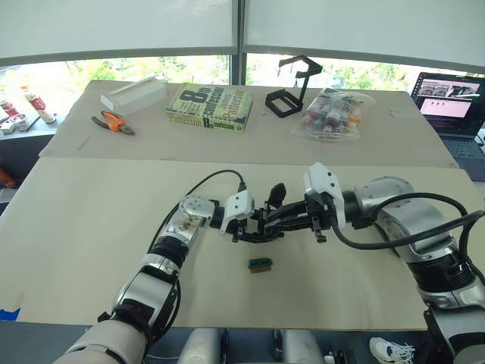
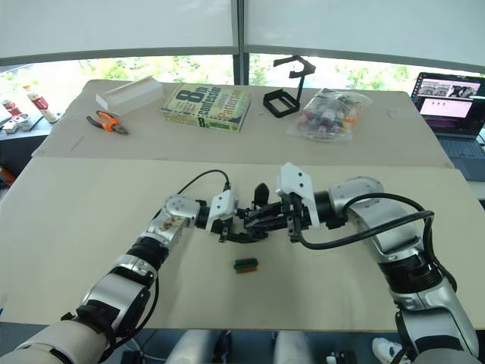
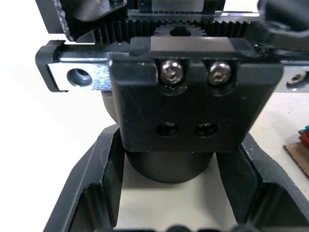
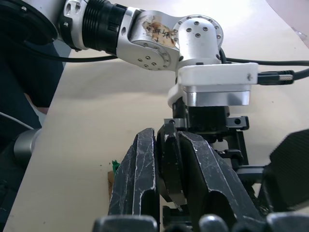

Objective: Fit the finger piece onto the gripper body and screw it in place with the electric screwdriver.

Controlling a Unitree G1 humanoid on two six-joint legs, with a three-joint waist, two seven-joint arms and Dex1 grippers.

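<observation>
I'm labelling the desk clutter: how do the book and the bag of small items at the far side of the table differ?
The book is a flat, opaque rectangle with a printed green cover; the bag is clear, lumpy plastic showing many small colourful items inside. The book lies left of the black wire-frame stand, the bag right of it. Both rest on the table's far section, beyond the grippers.

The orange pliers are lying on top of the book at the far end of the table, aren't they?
Not quite. The orange pliers lie at the far end, but on the table itself, apart from the book and to its left, near a white box. The left eye view shows this.
</observation>
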